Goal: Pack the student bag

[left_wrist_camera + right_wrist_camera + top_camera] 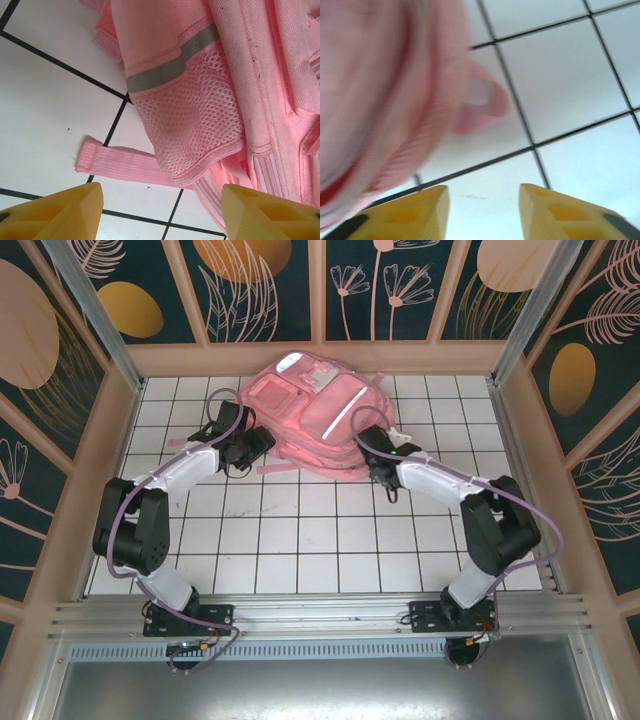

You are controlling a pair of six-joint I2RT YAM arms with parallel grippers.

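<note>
The pink student bag (pixel 318 420) lies flat at the far middle of the tiled table, its front pockets and silver strips facing up. My left gripper (pixel 255 445) is at the bag's left lower edge, open. Its yellow fingers (pixel 60 212) straddle bare tile just below the bag's mesh side pocket (pixel 190 125) and a loose pink strap (pixel 120 162). My right gripper (pixel 372 455) sits at the bag's right lower corner, open with nothing between its fingertips (pixel 555 212). The student bag (pixel 385 100) looms blurred at the left of the right wrist view, with a pink tab (pixel 480 102) sticking out.
The white tiled table (pixel 300 540) is walled in by wooden rails and patterned panels (pixel 260 285) at the back and sides. A grey reflective strip (pixel 170 65) crosses the bag above the mesh pocket. The tiles between the two arms' bases and the bag are bare.
</note>
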